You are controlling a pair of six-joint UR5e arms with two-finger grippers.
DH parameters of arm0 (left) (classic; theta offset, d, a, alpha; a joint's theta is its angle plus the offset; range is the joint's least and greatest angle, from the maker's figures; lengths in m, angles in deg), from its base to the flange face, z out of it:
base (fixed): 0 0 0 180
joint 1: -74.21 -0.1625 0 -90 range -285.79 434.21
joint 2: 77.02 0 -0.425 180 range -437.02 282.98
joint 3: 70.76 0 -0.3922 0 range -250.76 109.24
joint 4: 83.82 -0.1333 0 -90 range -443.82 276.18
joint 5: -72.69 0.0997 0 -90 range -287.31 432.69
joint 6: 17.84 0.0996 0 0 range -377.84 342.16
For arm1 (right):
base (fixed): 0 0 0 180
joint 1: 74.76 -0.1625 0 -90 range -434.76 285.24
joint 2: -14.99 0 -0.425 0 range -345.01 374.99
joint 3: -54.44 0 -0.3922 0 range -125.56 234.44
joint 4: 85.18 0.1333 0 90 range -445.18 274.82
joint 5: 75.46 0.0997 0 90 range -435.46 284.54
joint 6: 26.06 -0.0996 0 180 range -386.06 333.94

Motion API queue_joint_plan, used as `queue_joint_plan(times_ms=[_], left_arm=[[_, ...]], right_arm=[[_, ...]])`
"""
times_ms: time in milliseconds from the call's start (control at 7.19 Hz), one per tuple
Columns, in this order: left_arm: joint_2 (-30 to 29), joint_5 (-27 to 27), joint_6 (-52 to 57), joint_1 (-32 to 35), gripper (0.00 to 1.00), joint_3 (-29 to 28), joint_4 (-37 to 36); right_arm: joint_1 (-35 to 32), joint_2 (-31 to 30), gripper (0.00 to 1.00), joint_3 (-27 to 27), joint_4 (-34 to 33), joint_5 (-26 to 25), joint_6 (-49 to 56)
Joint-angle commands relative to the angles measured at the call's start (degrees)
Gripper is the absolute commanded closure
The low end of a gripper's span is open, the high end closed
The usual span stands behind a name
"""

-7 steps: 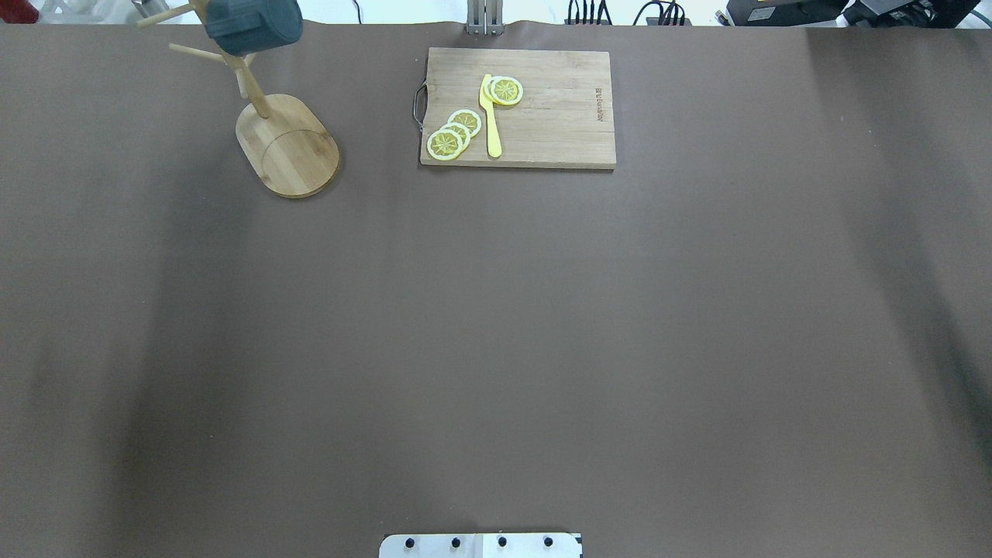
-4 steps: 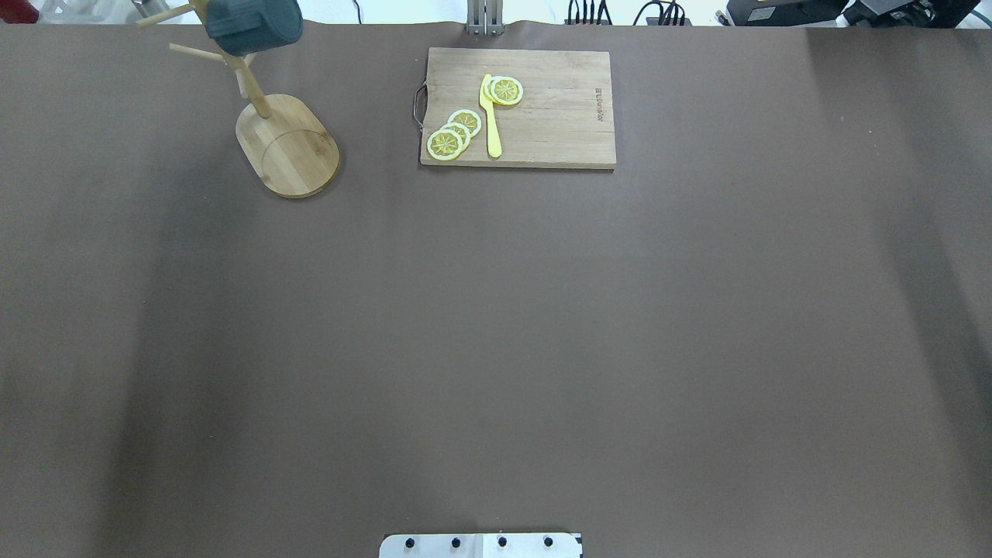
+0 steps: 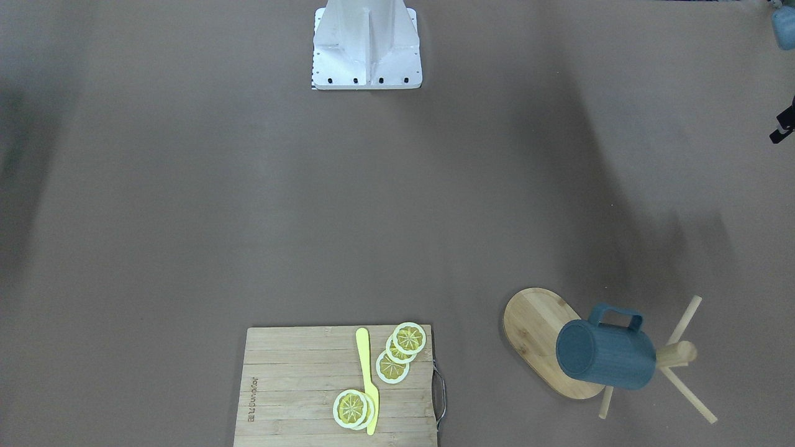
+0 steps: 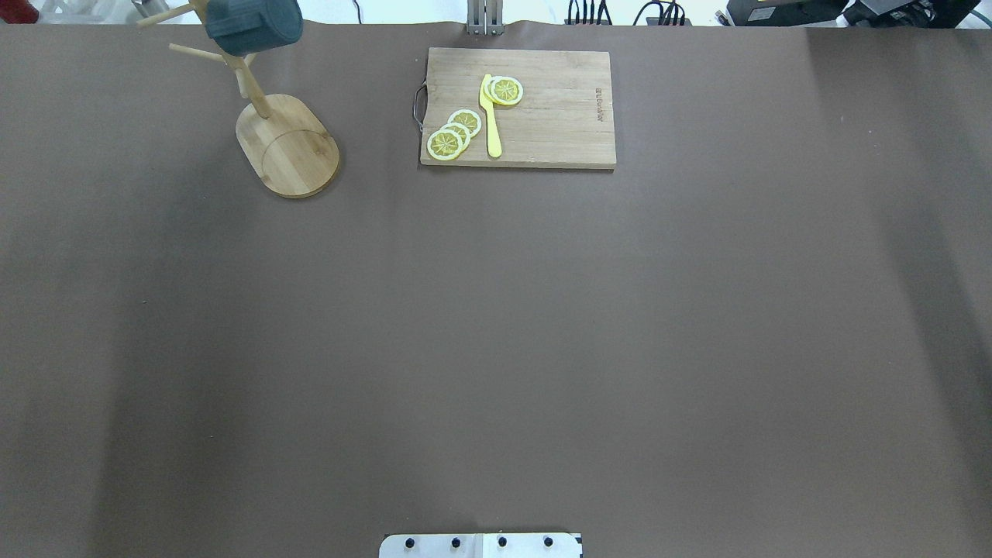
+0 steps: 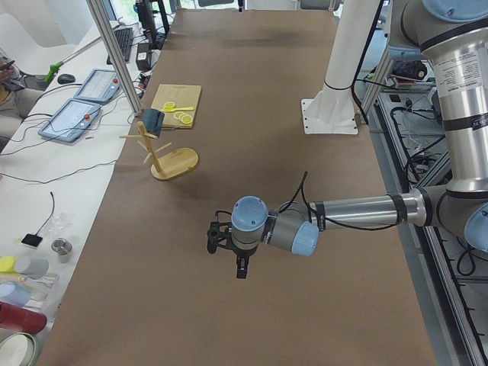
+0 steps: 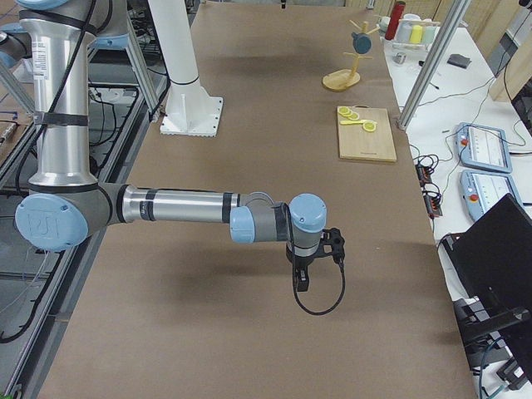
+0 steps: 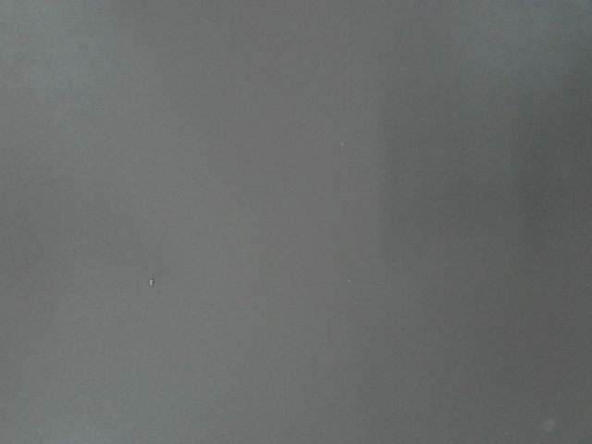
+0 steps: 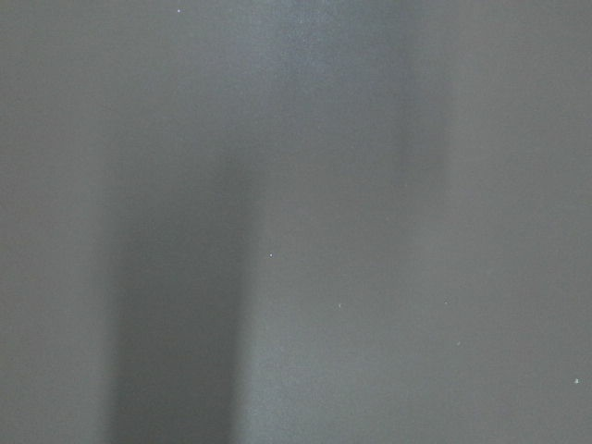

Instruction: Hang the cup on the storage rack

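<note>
The dark blue-grey ribbed cup (image 3: 605,357) hangs by its handle on a peg of the bamboo storage rack (image 3: 528,323), mouth towards the post. It also shows at the far left in the overhead view (image 4: 248,23), on the rack (image 4: 294,147). Both arms are drawn back off the table's middle. My left gripper (image 5: 241,267) shows in the exterior left view and partly at the right edge of the front view, and my right gripper (image 6: 301,281) only in the exterior right view. Both hang over bare table far from the rack, and I cannot tell whether they are open or shut. Both wrist views show only brown table.
A bamboo cutting board (image 4: 558,108) with lemon slices (image 4: 453,133) and a yellow knife (image 4: 490,116) lies at the far middle. The white robot base (image 3: 366,43) stands at the near edge. Tablets and bottles lie beyond the far edge.
The cup and the rack stand as before. Only my grippers and the faint shadows on the table have shifted a little.
</note>
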Motion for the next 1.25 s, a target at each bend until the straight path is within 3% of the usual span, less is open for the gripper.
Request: queue_joint_plan(times_ms=[0,1113], left_arm=[[-0.6,-1.0,0.0,-0.4,0.02,0.2,-2.8],[-2.6,-1.0,0.5,-0.4,0.02,0.6,-5.5]], right_arm=[[0.0,-0.2,0.00,0.0,0.0,0.3,0.0],[0.0,-0.2,0.00,0.0,0.0,0.3,0.0]])
